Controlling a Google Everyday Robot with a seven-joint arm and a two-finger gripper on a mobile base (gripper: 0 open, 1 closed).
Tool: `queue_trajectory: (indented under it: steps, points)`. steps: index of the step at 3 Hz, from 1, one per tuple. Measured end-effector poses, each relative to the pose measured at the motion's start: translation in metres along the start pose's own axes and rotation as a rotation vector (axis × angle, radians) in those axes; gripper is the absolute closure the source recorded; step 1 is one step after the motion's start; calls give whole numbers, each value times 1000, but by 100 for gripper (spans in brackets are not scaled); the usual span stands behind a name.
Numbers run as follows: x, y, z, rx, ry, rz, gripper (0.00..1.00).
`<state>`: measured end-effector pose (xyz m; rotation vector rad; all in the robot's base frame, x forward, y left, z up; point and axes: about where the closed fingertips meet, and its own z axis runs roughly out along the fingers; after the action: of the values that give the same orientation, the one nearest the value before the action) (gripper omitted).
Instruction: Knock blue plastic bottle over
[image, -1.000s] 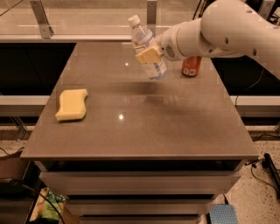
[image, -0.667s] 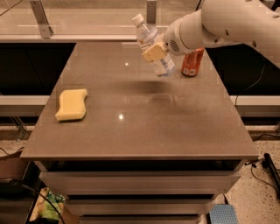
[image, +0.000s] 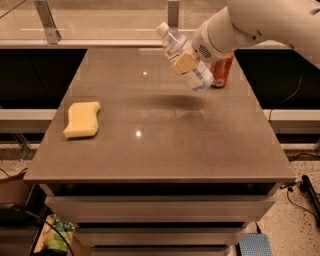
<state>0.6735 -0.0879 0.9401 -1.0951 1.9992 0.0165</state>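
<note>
The blue plastic bottle (image: 176, 49) is clear with a white cap and a white label. It hangs tilted in the air over the back of the table, cap up to the left and base down to the right. Its shadow lies on the tabletop below. My gripper (image: 185, 64) reaches in from the upper right on the white arm (image: 250, 22) and is shut on the bottle's middle. One tan finger pad (image: 183, 63) shows across the label.
An orange-red soda can (image: 222, 71) stands upright just behind and to the right of the bottle's base, partly hidden by the arm. A yellow sponge (image: 82, 119) lies at the left of the grey table (image: 160, 150). A glass rail runs behind the table.
The arm has carried the bottle a little to the right, toward the can. The bottle leans further over than before. The can and the sponge have not moved.
</note>
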Motion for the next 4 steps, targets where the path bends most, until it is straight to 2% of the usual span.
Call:
queue_trajectory:
  steps: [2,4]
  points:
    - [16,10,-11,-8,155,-53,100]
    - [35,27,-4,-68,298,-92,100]
